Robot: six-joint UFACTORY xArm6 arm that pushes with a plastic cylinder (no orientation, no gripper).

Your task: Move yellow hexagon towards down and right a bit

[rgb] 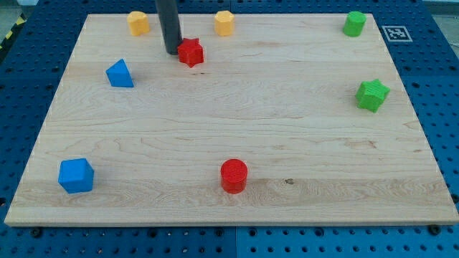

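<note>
Tool: my tip (172,52) is the bare lower end of a dark rod; it has no jaws and holds nothing, and it rests on the board (287,129).
Landmark: the red star (191,52), near the view's top edge of the board, left of centre.
Tip place: just beside the red star on the view's left, touching it or nearly so; I cannot tell which.
Yellow hexagon (224,23): up and to the view's right of the red star, near it but apart, close to the board's top edge.
Second yellow block (138,23): up and to the left of the red star, beyond the rod; its shape is unclear.
Blue triangle (120,74): left of the red star and a little lower.
Blue cube (76,175): far below and left of the red star, in the bottom left corner.
Red cylinder (234,175): well below the red star, slightly right.
Green star (372,94): far right of the red star, somewhat lower.
Green block (354,24): far right of the red star, in the top right corner.
</note>
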